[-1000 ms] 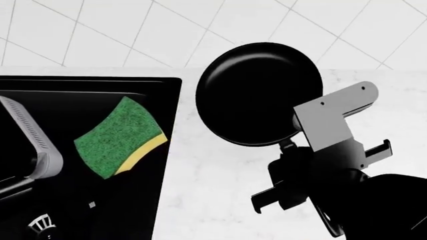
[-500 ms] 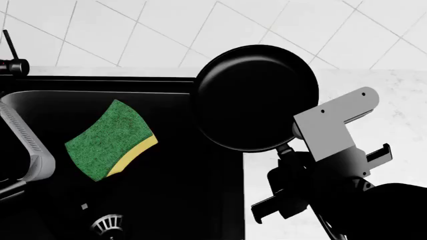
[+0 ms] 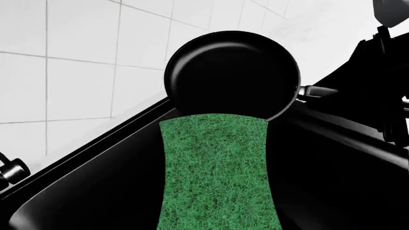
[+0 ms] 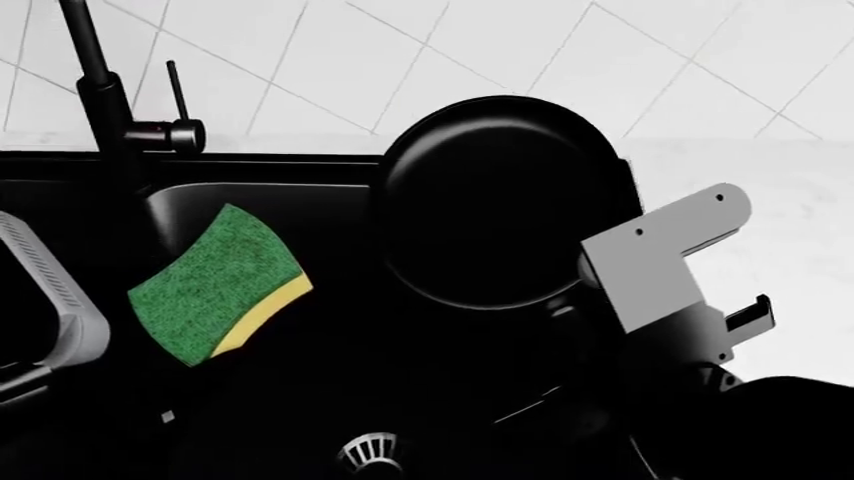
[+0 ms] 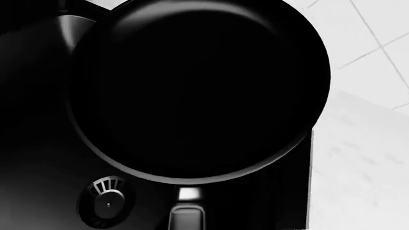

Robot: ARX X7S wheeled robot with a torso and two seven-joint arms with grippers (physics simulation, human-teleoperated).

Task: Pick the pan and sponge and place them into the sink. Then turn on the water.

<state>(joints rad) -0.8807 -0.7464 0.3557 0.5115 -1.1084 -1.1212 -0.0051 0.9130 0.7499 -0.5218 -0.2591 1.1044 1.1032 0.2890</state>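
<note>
The black pan [image 4: 501, 200] hangs above the right part of the black sink [image 4: 267, 172], its handle in my right gripper [image 4: 571, 300], which is shut on it. In the right wrist view the pan [image 5: 198, 86] fills the frame, and the handle runs into the right gripper [image 5: 188, 218]. The green and yellow sponge [image 4: 214, 285] is held in the air over the basin. It stretches out from my left gripper, whose jaws are out of frame, towards the pan [image 3: 233, 72]; only the sponge's green face [image 3: 217, 177] shows there. No water is in view.
A tall dark faucet [image 4: 100, 90] with a thin lever [image 4: 174, 88] stands behind the sink at the back left. A silver drain strainer [image 4: 370, 452] [image 5: 107, 203] lies in the basin. White marble counter [image 4: 787, 230] lies to the right, under a tiled wall [image 4: 400, 50].
The view has swung left: the sink has slid under the pan, which was over the counter before. The faucet has come into view. Both grips are unchanged.
</note>
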